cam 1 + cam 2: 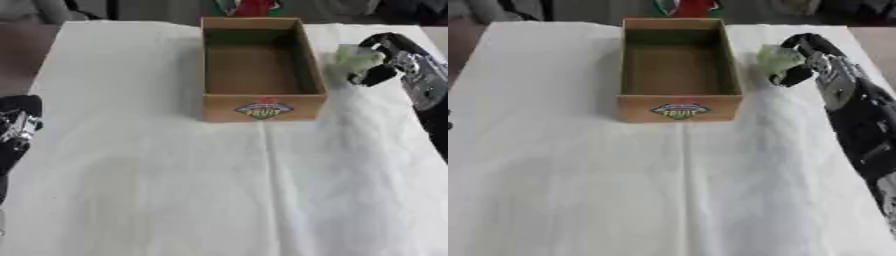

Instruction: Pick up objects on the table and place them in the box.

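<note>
- The pale green object [777, 59] sits in the right robot hand [800, 56], whose fingers are curled round it, just to the right of the box [677, 107] and about level with the middle of its right wall.
- The right robot hand comes in from the right edge, black with silver parts, its arm running down along the right side of the desk [684, 190]; the fingers wrap the object from above and from its right side, and a dark fingertip shows below it.
- The object stands out to the left of the hand, towards the box, and appears close to the box's rim; whether it touches the white cloth beneath cannot be told.
- It looks light green and whitish, soft-edged and lumpy; its exact kind cannot be made out.
- The box is brown cardboard, open at the top, with a coloured label on its near wall; its inside shows only bare brown floor.
- The left robot hand [16, 131] shows at the left edge of the left eye view, away from the box; whether its fingers are open or curled cannot be told.
</note>
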`<state>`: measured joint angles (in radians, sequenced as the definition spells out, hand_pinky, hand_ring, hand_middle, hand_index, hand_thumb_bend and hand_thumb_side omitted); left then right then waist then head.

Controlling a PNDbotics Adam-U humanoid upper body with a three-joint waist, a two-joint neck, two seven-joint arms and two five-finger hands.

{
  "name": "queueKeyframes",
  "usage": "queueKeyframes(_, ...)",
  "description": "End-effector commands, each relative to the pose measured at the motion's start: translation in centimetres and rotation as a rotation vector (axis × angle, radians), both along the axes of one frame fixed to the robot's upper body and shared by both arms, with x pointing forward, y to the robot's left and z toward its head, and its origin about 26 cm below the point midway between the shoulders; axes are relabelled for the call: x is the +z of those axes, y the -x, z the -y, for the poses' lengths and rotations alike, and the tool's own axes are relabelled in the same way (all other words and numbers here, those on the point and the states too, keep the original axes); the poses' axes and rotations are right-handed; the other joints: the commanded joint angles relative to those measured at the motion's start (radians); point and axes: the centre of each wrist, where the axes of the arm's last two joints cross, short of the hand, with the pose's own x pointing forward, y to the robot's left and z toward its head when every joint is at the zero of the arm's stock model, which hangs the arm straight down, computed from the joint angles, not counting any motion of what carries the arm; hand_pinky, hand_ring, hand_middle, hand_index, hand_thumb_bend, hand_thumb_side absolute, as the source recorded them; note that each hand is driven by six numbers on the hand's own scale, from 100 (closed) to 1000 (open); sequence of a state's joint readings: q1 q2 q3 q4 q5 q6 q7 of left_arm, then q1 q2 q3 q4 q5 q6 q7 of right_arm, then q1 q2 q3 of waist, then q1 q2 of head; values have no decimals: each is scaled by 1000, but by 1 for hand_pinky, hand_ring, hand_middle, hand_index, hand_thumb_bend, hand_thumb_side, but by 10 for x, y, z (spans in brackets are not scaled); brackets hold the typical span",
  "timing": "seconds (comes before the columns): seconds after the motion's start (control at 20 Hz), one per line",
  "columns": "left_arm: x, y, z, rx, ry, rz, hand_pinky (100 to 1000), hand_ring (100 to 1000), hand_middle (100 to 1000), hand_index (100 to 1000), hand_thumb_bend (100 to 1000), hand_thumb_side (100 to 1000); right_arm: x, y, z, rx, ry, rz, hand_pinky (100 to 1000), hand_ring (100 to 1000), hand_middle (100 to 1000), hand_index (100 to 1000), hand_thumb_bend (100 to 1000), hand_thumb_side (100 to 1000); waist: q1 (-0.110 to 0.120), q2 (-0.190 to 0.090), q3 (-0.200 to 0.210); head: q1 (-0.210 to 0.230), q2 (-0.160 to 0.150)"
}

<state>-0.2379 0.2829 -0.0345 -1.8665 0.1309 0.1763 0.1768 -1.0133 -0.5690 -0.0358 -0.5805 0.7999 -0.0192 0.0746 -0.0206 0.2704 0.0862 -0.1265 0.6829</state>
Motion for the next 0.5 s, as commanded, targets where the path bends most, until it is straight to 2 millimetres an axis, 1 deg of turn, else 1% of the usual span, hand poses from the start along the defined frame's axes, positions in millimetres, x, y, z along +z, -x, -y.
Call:
queueKeyframes(0.05, 10, 1, -1, -7, -14, 33, 723, 725, 652, 678, 379, 379, 13, 1, 7, -66, 23, 89, 500, 654, 712, 724, 356, 100, 2, -16, 0, -4, -13)
queueKeyframes(0.1, 9, 1, -1, -7, -14, 33, 723, 725, 652, 678, 379, 380, 13, 1, 8, -78, 26, 114, 451, 609, 675, 692, 335, 100, 3, -17, -1, -4, -13)
queueKeyframes(0.15, 9, 1, -1, -7, -13, 32, 723, 725, 652, 678, 379, 379, 13, 2, 8, -90, 30, 140, 390, 557, 619, 647, 310, 100, 3, -17, -2, -4, -13)
queueKeyframes(0.25, 9, 1, -1, -7, -12, 32, 724, 725, 652, 678, 379, 379, 12, 2, 8, -113, 37, 196, 313, 497, 552, 578, 279, 100, 3, -19, -4, -4, -13)
queueKeyframes(0.35, 9, 1, -1, -5, -11, 31, 723, 725, 651, 678, 380, 379, 14, 3, 8, -135, 31, 269, 272, 472, 501, 531, 271, 100, 3, -21, -6, -3, -12)
queueKeyframes(0.5, 8, 1, -2, -3, -10, 29, 723, 725, 651, 678, 381, 379, 18, 3, 6, -146, 16, 363, 252, 459, 482, 516, 302, 100, 3, -24, -10, -2, -11)
